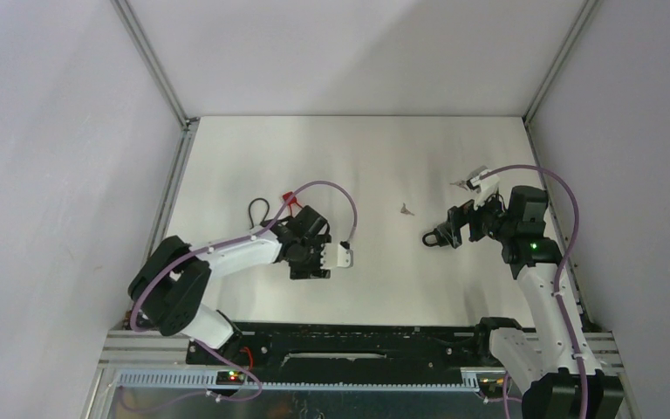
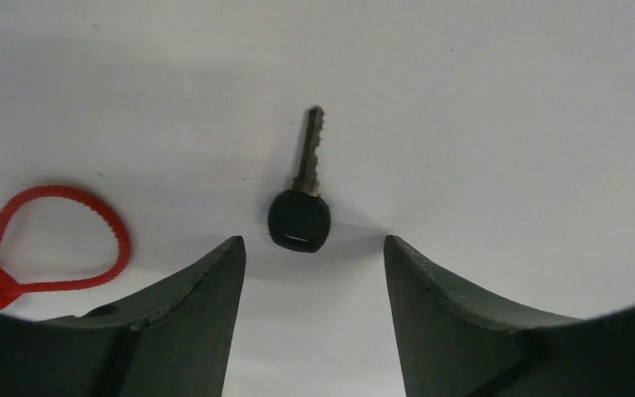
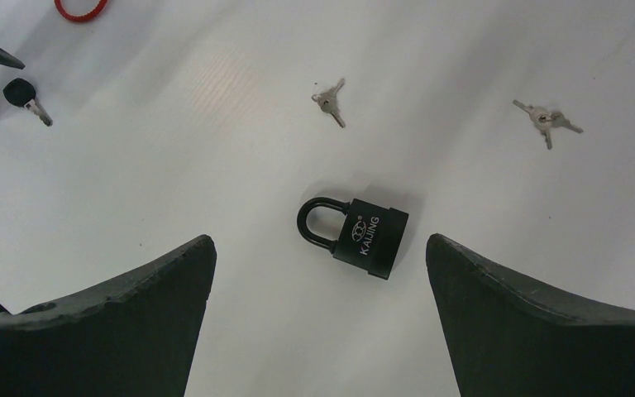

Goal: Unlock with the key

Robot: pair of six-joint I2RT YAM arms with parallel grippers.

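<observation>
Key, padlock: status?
Left gripper open, lined up on black-headed key. Right gripper open, lined up on closed padlock. Nothing blocking either.

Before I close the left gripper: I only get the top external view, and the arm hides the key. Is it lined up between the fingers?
Observer: Nearly. On the left wrist camera the black-headed key lies flat on the table. Its head is in the gap at the tips of the open left gripper, with the blade pointing away.
Operator: And the lock for the right arm?
Observer: The right wrist camera shows a black KAIJING padlock lying flat and untouched. It is centred between the tips of the open right gripper.
Operator: Its shackle?
Observer: It looks shut and points to that view's left.
</observation>
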